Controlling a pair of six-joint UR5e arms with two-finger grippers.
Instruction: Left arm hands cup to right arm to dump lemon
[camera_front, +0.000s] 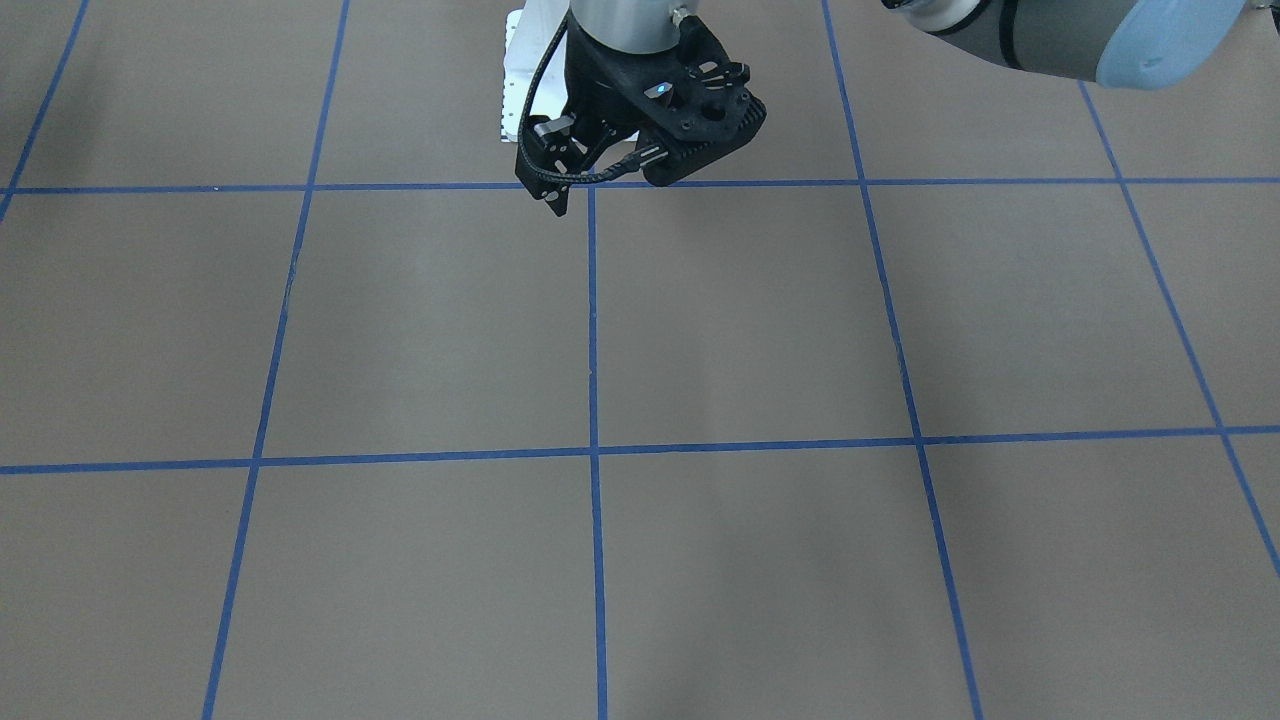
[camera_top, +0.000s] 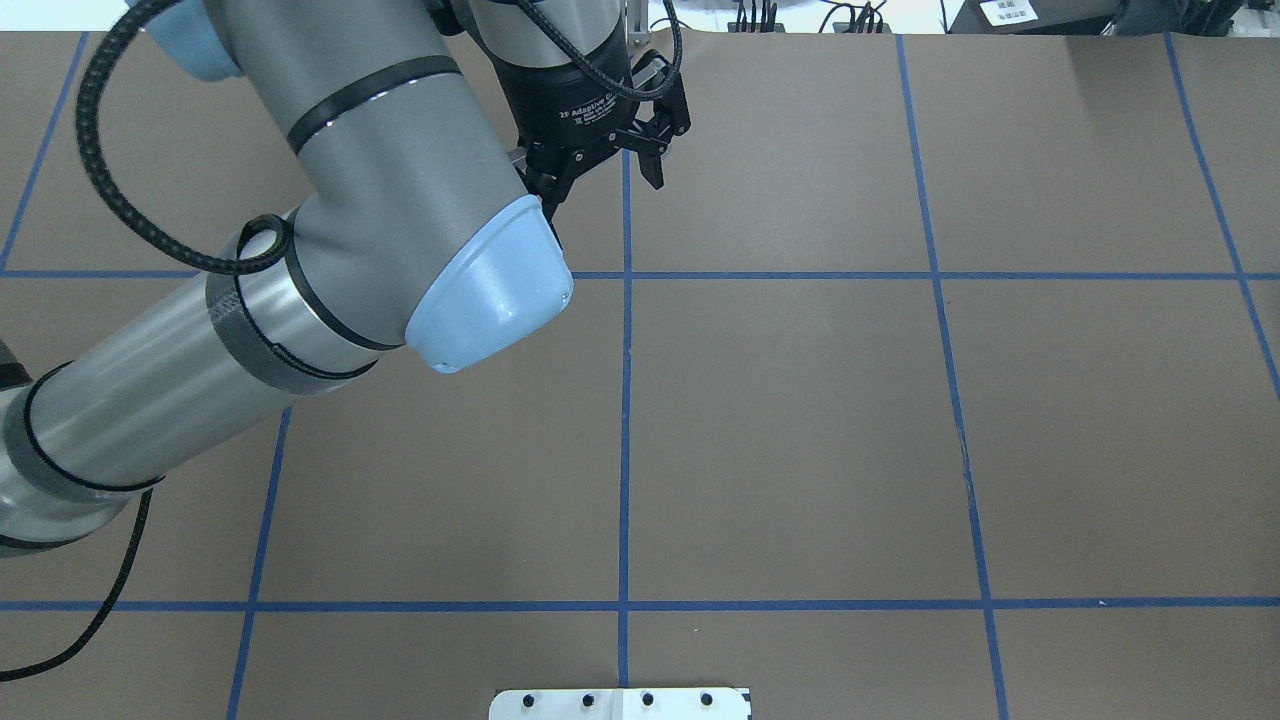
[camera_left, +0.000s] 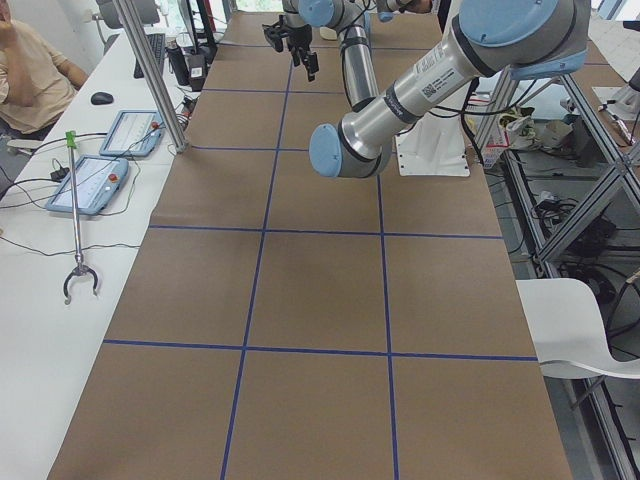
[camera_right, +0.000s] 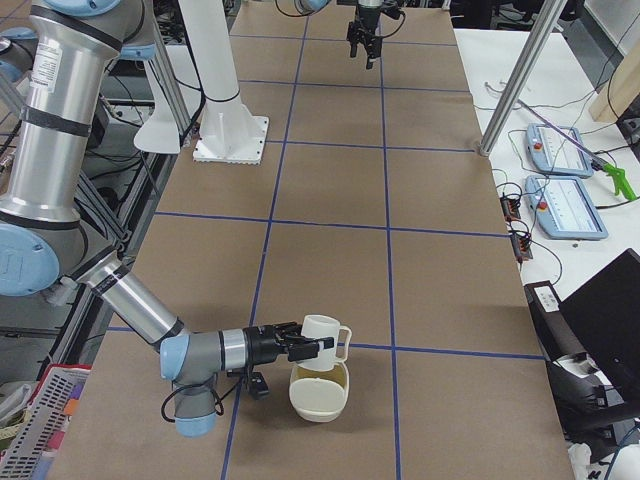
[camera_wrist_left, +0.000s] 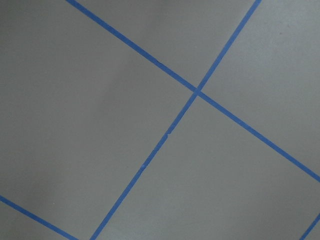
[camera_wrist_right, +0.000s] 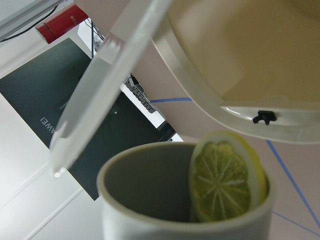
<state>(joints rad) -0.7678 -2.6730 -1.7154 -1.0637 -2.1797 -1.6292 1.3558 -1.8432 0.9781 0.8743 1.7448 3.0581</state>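
Note:
In the exterior right view, the near right arm's gripper (camera_right: 300, 347) is at the off-white cup (camera_right: 322, 337), which hangs just above a cream bowl (camera_right: 320, 395). I cannot tell from that view whether it is shut. The right wrist view shows the cup (camera_wrist_right: 150, 200) close up with a lemon (camera_wrist_right: 225, 182) slice leaning at its rim, and the bowl (camera_wrist_right: 240, 60) right beside it. The left gripper (camera_top: 603, 180) hovers open and empty over the table's far middle. It also shows in the front view, the left gripper (camera_front: 600, 178).
The brown table has a blue tape grid (camera_wrist_left: 197, 91). A white base plate (camera_top: 620, 703) sits at the robot's edge. A side table carries two pendants (camera_right: 565, 190) and a laptop (camera_right: 600, 320). A person (camera_left: 30, 70) sits by a grabber tool (camera_left: 78, 215).

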